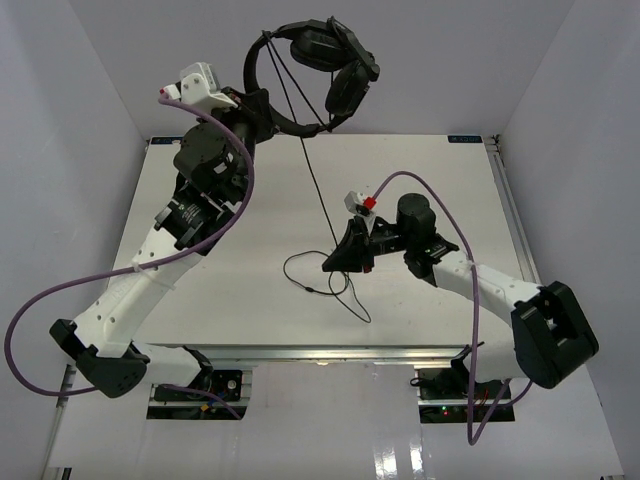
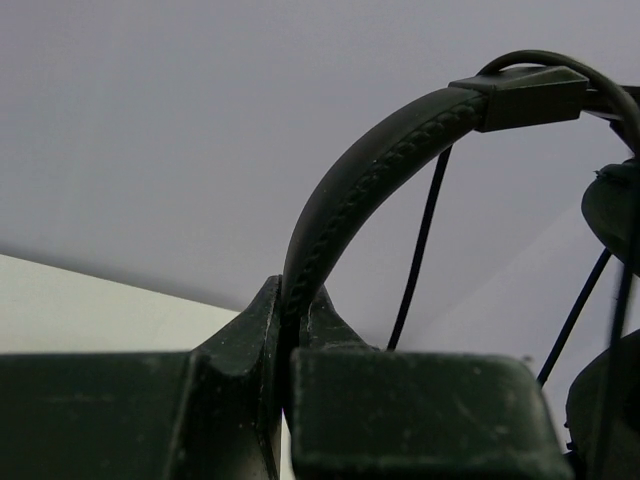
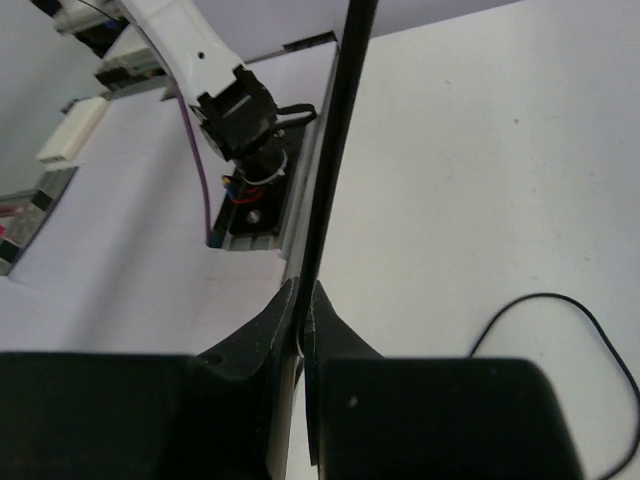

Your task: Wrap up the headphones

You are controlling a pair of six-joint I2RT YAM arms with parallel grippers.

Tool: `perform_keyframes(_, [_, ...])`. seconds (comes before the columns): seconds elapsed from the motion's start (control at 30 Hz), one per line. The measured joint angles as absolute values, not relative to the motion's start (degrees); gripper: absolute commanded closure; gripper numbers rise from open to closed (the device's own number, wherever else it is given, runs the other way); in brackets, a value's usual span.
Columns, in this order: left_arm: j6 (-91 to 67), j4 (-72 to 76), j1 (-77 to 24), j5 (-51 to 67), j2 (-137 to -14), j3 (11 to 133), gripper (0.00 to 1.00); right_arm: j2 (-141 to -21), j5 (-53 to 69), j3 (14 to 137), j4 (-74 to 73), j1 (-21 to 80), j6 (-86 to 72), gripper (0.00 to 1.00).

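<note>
The black headphones (image 1: 325, 65) hang in the air above the table's far edge, held by the headband. My left gripper (image 1: 262, 108) is shut on the headband (image 2: 350, 190), which arches up to the right in the left wrist view. Both earcups (image 1: 348, 88) dangle at the right of the band. The thin black cord (image 1: 312, 180) runs taut from the headphones down to my right gripper (image 1: 333, 262), which is shut on the cord (image 3: 335, 150) well above the table. The rest of the cord lies in a loose loop (image 1: 318, 275) on the table.
The white table (image 1: 250, 230) is ringed by white walls. A metal rail (image 1: 505, 200) runs along its right edge. Thick purple cables (image 1: 235, 190) trail from both arms. The left arm's base (image 3: 245, 120) shows in the right wrist view.
</note>
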State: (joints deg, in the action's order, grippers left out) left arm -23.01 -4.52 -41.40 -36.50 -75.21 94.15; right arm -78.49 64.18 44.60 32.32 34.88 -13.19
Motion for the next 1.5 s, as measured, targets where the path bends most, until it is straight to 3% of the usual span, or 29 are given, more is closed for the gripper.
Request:
perform_keyframes(0.23, [-11.7, 2.0, -38.5, -46.6, -75.3, 87.1, 1.0, -66.7, 54.5, 45.1, 13.5, 34.9, 2.9, 0.92])
perform_keyframes(0.43, [-15.8, -4.4, -31.9, -44.9, -75.2, 83.7, 1.0, -60.7, 46.0, 47.4, 1.9, 35.0, 13.6, 0.92])
perform_keyframes(0.7, [-18.6, -9.3, -30.8, -42.2, -75.1, 83.9, 1.0, -60.3, 37.1, 50.9, -10.1, 35.5, 22.9, 0.92])
perform_keyframes(1.17, [-22.6, -12.9, -30.2, -38.1, -71.2, 82.4, 1.0, -60.5, 27.8, 59.8, -18.8, 36.8, 32.0, 0.92])
perform_keyframes(1.5, [-22.9, -14.2, -30.0, -36.6, -70.1, 84.0, 1.0, -61.5, 27.7, 60.6, -20.8, 37.8, 33.7, 0.92])
